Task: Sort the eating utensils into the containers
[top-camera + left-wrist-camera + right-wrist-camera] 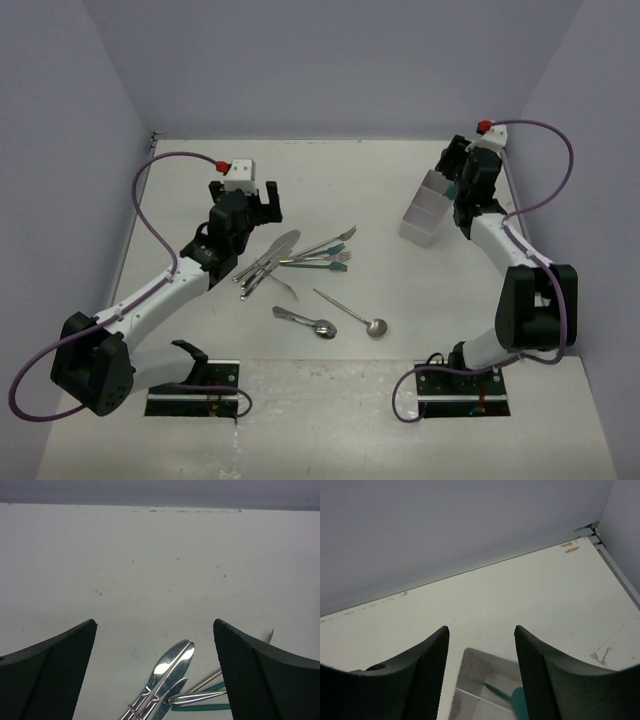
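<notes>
- The left gripper [264,204] hangs over the table [380,280] with its jaws spread wide and nothing between them; it is at the upper left end of the pile of utensils [298,256].
- In the left wrist view the silver knives [172,667] lie side by side below the open jaws, with a teal handle [202,707] just beside them.
- The pile holds silver knives and forks with a teal fork [325,259] crossed among them, all lying flat at mid-table.
- Two spoons [345,315] lie apart from the pile, nearer the arm bases.
- The right gripper [481,667] hovers directly above the container [470,666] at the far right of the table, its jaws parted and not pinching anything.
- A teal utensil [509,698] sits inside the container, below the gap and close to the right-hand finger [555,680] — whether they touch, I cannot tell, nor which compartment it is in.
</notes>
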`<action>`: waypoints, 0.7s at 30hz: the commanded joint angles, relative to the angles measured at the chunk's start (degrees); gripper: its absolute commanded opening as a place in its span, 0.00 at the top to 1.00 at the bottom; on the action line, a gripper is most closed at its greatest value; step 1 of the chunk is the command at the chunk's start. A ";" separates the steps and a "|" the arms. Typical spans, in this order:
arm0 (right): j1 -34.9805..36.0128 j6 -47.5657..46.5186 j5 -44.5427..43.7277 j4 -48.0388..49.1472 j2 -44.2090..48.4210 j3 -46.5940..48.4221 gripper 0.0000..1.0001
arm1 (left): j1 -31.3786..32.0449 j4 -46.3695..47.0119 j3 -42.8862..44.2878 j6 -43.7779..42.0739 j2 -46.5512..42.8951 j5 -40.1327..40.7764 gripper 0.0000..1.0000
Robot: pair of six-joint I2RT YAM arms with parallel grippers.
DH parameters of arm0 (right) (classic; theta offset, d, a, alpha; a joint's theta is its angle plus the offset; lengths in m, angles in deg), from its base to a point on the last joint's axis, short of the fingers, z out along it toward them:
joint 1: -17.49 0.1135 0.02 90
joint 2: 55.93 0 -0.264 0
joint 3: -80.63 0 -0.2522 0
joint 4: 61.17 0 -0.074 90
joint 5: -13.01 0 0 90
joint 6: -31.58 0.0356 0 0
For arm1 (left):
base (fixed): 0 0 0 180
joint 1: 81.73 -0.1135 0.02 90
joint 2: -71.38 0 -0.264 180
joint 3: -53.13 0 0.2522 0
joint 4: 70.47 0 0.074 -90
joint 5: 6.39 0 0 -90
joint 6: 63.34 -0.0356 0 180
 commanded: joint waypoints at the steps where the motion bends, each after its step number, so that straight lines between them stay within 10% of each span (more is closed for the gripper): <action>1: -0.29 1.76 -0.36 -2.96 7.49 0.32 0.42 | -0.40 0.36 -0.38 1.10 -2.39 1.89 0.00; 8: 5.41 21.21 -6.32 -42.38 18.30 6.98 0.01 | -0.49 0.27 -0.12 2.51 -2.92 3.29 0.00; 21: 35.64 30.06 7.11 -70.47 23.67 1.55 0.01 | -0.58 -0.61 0.40 1.37 -2.83 0.40 0.00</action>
